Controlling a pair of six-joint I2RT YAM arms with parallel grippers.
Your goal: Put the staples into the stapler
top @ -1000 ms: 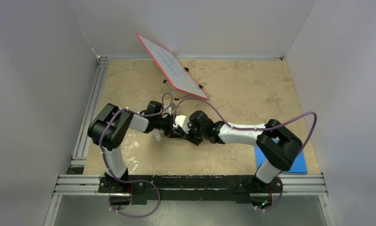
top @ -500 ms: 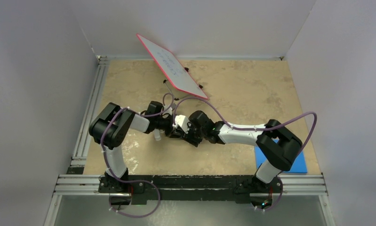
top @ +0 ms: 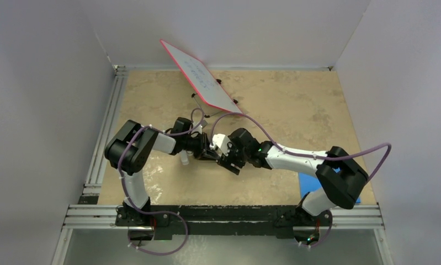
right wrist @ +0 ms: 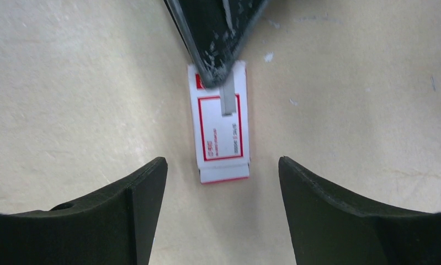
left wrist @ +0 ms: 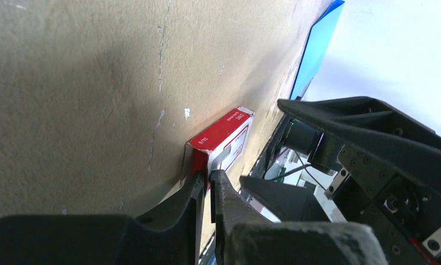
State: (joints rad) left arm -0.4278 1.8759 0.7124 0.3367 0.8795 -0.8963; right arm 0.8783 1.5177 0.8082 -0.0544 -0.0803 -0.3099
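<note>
**Staples** (right wrist: pixel 221 132): the red-and-white box lies flat on the counter (right wrist: pixel 69 83), label side up, long axis running 12 to 6 o'clock in the right wrist view.

**Left gripper** (left wrist: pixel 208 190): enters from 12 o'clock over the box's upper end. Jaws are clenched on a thin grey strip (right wrist: pixel 227 100) that reaches down across the label.

**Right gripper** (right wrist: pixel 222 164): jaws released and spread wide, with fingers at 7 and 5 o'clock of the box and clear of it.

**Surroundings**, overhead view: red-framed whiteboard (top: pixel 201 77) at 12 o'clock of the grippers, blue pad (top: pixel 355 195) at 4 o'clock.
</note>
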